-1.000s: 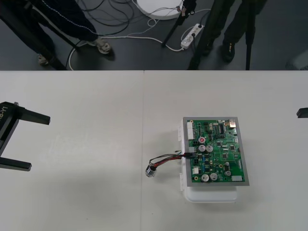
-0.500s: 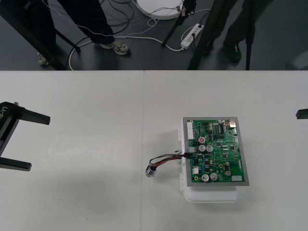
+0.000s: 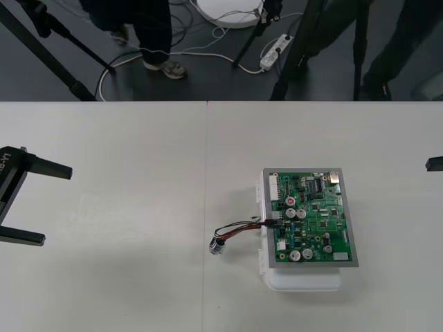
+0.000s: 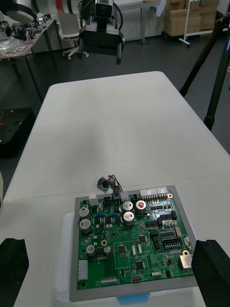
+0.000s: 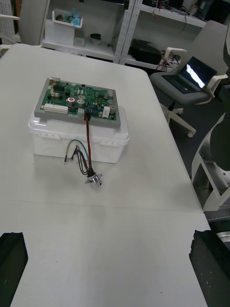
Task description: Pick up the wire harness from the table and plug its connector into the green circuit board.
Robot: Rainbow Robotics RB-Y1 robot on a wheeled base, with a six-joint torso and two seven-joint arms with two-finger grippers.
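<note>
- socket (image 3: 218, 247) lies on the table (image 3: 138, 152), just left of the white base (image 3: 304, 280)
- wires (image 3: 239, 228) run right from it, long axis across the table, up to the plug (image 3: 275, 217); the plug looks seated in the left edge of the green circuit board (image 3: 315, 221)
- left gripper (image 3: 33, 203) hangs at the left edge, jaws spread, well apart from the harness, with a clear path to the socket end
- right gripper (image 4: 113, 249) waits on the right, jaws spread; it is nearer the plug, but the board stands between

Light table (image 3: 124, 277), floor cables (image 3: 221, 57), perhaps power strip (image 3: 277, 50)
</note>
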